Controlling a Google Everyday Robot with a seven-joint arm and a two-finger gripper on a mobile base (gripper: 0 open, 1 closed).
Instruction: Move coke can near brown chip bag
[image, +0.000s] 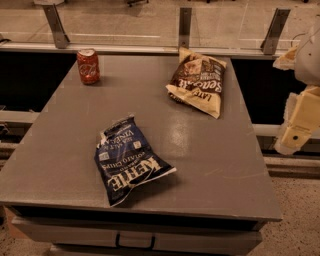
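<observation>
The fingers (295, 135) hung past the right edge of the surface (210, 155); open or closed, I could not tell. The coke can (88, 66) stood far off, at the back left.

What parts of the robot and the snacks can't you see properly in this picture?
All in the camera view:
1. The gripper, out past the table's right side, is partly cut off by the picture's right edge.
2. The can hides its own far side, which faces away from the camera.
3. The brown bag and the blue bag lie flat on the table, so their undersides are hidden. Their small print is too small to read.
</observation>
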